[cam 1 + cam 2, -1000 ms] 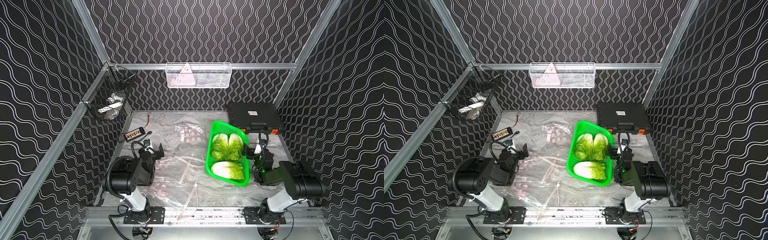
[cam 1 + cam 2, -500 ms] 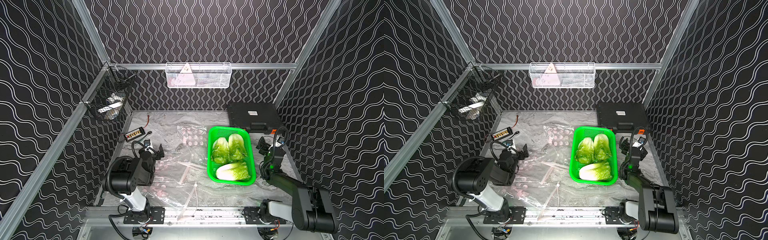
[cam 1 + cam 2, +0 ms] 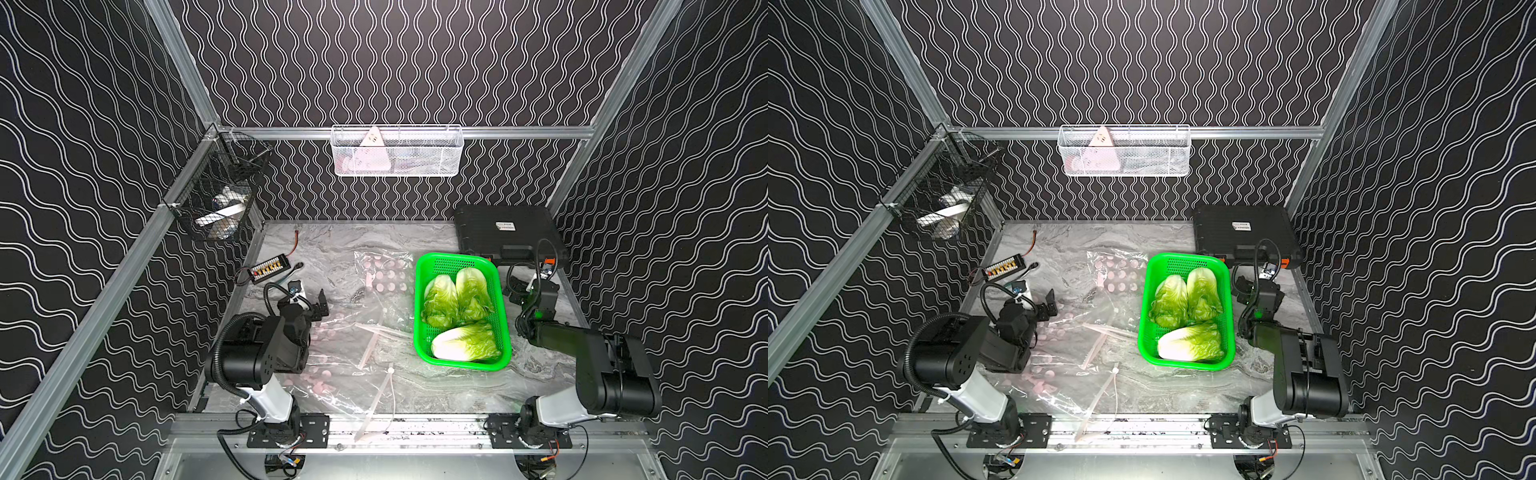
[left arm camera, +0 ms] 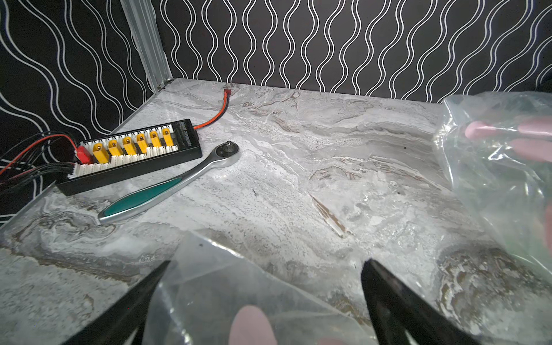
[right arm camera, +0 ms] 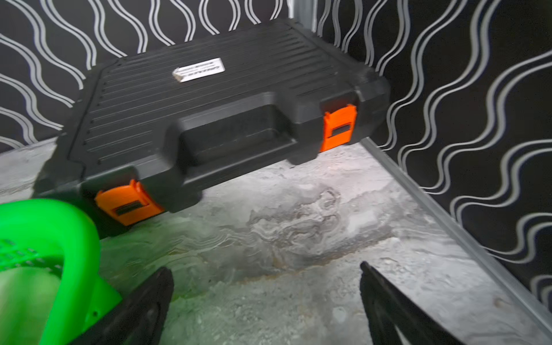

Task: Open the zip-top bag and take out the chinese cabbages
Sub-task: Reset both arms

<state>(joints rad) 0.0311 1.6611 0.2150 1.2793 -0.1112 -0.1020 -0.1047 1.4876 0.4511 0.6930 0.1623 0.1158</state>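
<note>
Though plain overhead, chinese cabbages a blur at right wrist.

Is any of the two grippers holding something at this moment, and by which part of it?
Nothing is held. The left gripper is open over the clear bag; the right gripper is open beside the green basket.

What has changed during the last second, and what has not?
The green plastic basket turned, its near end swinging to the right; the open right pincer shifted beside it, holding nothing. The three light-green chinese cabbages stayed inside; the clear zip-top bag shifted and its far part flattened out; the left pincer did not move.
</note>
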